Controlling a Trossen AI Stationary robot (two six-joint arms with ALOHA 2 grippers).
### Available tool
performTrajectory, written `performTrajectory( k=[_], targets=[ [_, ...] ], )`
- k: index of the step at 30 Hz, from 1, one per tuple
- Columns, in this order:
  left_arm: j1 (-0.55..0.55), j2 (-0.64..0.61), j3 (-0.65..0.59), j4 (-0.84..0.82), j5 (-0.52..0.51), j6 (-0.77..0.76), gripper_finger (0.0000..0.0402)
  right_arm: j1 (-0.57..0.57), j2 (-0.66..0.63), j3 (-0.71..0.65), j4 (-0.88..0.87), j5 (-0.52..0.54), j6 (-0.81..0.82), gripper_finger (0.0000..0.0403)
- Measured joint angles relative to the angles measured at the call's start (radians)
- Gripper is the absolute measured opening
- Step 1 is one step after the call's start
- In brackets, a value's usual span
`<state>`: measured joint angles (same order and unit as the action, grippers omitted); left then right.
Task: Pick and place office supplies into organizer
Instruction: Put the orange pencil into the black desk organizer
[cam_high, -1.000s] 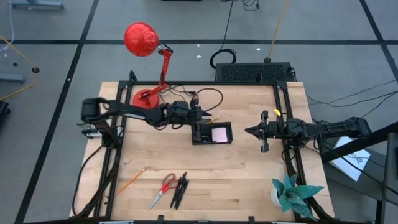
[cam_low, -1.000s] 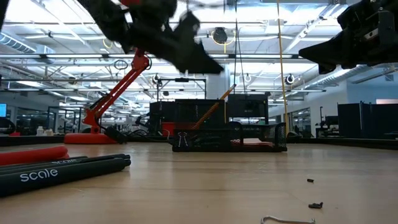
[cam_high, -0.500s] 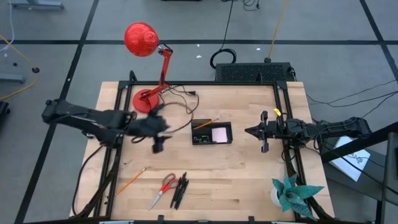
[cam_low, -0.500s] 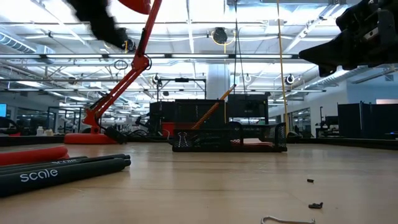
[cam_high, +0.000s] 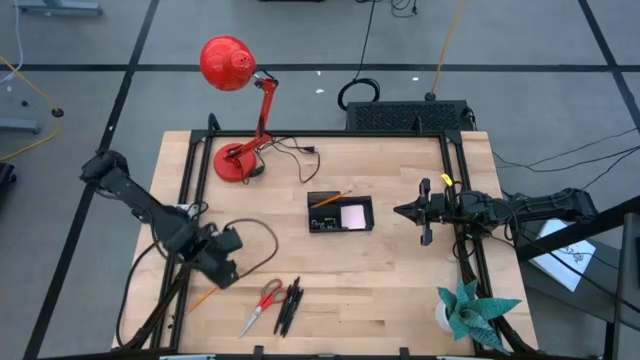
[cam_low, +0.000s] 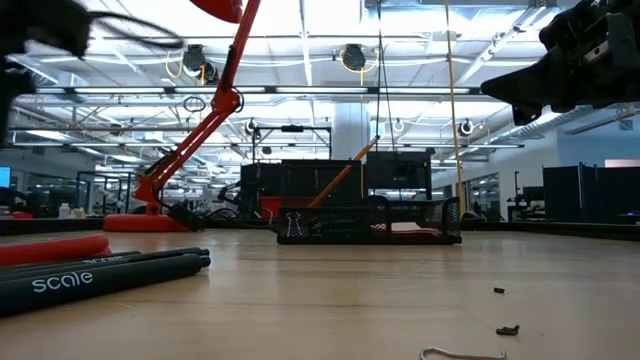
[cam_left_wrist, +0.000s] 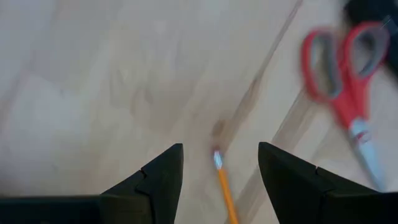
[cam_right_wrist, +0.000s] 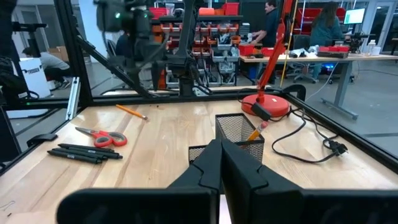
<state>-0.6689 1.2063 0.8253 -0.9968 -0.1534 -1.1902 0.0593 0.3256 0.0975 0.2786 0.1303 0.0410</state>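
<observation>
Left claw (cam_left_wrist: 219, 163) swung from organizer (cam_high: 340, 213) to loose pencil (cam_high: 205, 297) | half open | pencil diagonal

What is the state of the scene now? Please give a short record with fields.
left claw: open, empty, above the loose pencil at the table's front left
right claw: shut, empty, waiting right of the organizer
in organizer: one pencil, pink sticky-note pad
still on table: loose pencil, scissors, black pens
other: red lamp, teal paper plant
</observation>
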Motion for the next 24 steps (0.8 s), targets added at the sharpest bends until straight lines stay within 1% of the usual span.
performTrajectory(
  k=[4,7,10,15,20,24],
  targets=[
    [-0.113,0.034,-0.081,0.121,0.005,-0.166,0.0214,0.0,0.0,0.0,0.0,0.0,0.0,0.0004],
    [-0.191,0.043,-0.138,0.248,0.003,-0.25,0.0214,0.0,0.0,0.0,-0.002,0.0,-0.001,0.0004],
    [-0.241,0.042,-0.174,0.312,-0.015,-0.332,0.0214,0.0,0.0,0.0,-0.002,0.0,-0.001,0.0004],
    [-0.285,0.052,-0.211,0.317,-0.038,-0.432,0.0214,0.0,0.0,0.0,-0.002,0.0,-0.001,0.0004],
    [-0.29,0.074,-0.248,0.318,0.03,-0.504,0.0214,0.0,0.0,0.0,-0.001,0.0,0.0,0.0004],
    [-0.29,0.091,-0.254,0.322,0.047,-0.511,0.0214,0.0,0.0,0.0,0.0,0.0,0.0,0.0004]
  ],
)
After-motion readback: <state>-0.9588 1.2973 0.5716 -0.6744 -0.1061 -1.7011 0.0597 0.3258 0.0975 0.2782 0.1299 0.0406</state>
